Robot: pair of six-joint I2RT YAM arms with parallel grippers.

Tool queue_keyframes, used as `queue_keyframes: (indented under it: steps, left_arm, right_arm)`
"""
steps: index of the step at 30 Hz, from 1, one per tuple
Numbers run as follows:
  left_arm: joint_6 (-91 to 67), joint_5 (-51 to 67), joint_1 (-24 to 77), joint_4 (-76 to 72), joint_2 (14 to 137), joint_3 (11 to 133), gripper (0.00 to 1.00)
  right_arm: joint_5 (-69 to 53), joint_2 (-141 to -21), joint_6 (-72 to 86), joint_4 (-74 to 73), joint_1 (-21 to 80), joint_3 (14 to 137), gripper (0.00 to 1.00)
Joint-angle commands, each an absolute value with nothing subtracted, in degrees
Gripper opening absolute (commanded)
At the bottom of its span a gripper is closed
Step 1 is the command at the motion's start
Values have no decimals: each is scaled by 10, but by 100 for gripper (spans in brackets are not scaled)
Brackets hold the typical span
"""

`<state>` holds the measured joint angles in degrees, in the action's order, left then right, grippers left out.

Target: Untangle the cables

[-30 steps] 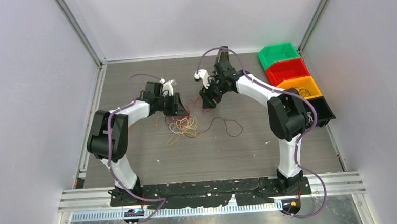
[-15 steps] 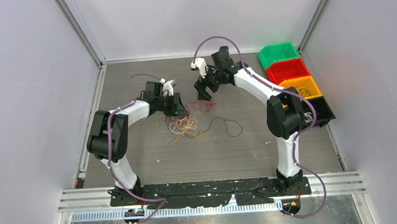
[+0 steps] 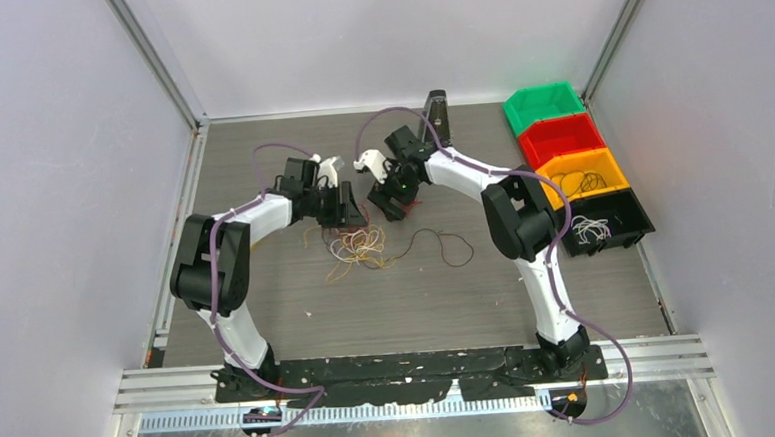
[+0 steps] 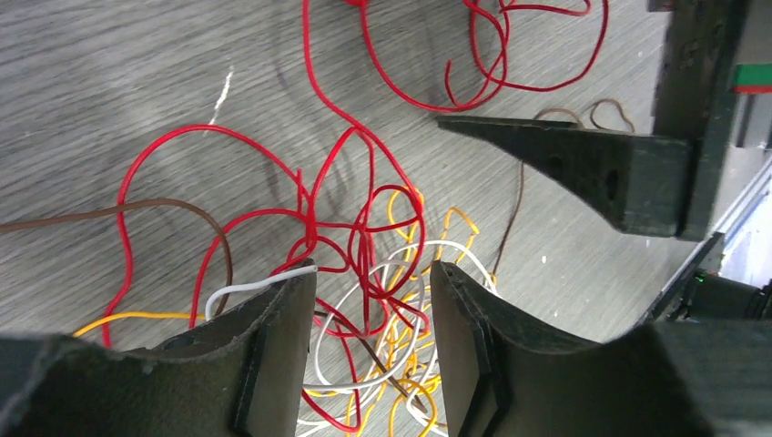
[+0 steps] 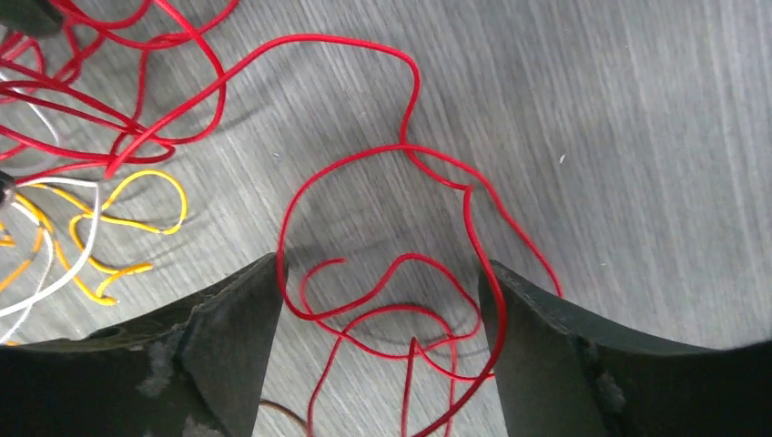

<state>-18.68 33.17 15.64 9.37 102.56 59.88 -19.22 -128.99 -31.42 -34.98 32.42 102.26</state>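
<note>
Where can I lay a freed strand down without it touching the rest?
Bare table along the near side, between the tangle and the arm bases; also the far left corner behind the left gripper. Crowded: the middle, where the right gripper straddles red strands beside the dark brown loop.

no text, label, brand, number or sign can be read in any of the views. a small lit panel at the bottom edge of the top view is too small to read.
</note>
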Motion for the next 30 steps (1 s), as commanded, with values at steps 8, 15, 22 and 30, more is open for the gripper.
queue_keyframes:
  steps: [8,15,22,30]
  left_arm:
    - [-109,224,156,225,1005,608,54]
    - [-117,200,146,266,1002,606,52]
    - [-124,198,131,285,1001,606,69]
    - [-113,245,120,278,997,604,73]
  right_arm:
    - [-56,-1255,-311,-346,318,1063,6]
    - [-97,-1126,-252,-341,261,1069,5]
    - [-90,-998,-221,-336,180,1061,5]
    - [-128,-890,-183,-330,110,1067,5]
